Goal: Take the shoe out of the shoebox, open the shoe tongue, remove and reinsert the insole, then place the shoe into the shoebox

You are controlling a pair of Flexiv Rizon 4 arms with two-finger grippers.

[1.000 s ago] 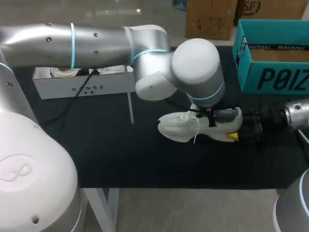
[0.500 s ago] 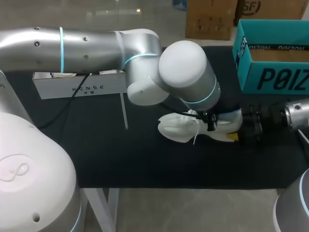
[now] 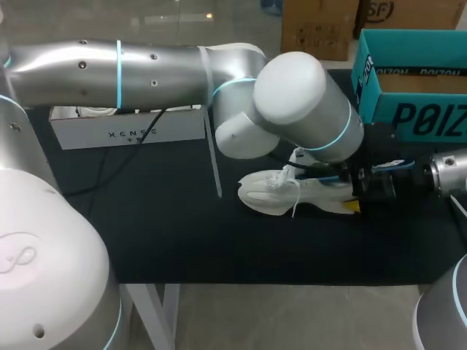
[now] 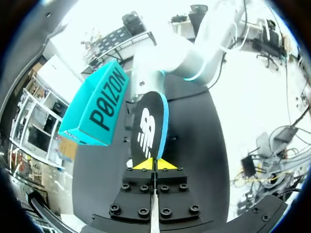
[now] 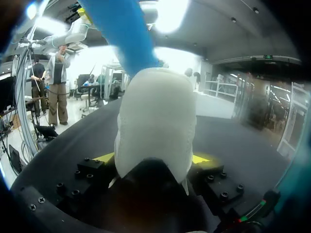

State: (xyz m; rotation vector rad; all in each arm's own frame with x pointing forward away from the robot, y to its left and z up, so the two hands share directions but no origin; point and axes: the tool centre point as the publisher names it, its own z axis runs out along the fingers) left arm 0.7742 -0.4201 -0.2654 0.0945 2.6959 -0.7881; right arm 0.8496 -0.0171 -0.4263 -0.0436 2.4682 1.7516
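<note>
left gripper (image 4: 155,165) pinched shut on insole (image 4: 148,128) end. right gripper (image 5: 153,158) clamps shoe (image 3: 281,193) heel at 3 o'clock, toe at 9. insole seems to lie along that axis.

Robotics lab, as shown by equipment.
- Two silver robot arms with lit cyan joint rings seen at black-covered counter (image 3: 146,233): left arm (image 3: 146,69) stretched across above white shoe (image 3: 281,195), right arm (image 3: 449,171) at shoe's heel end.
- Shoe heel clamped by right hand (image 5: 153,158); dark insole (image 4: 148,128) pinched in left hand (image 4: 155,165).
- Teal shoebox (image 3: 408,109) set behind shoe, past heel end.
- Long white box (image 3: 124,127) set behind shoe, well apart on toe side.
</note>
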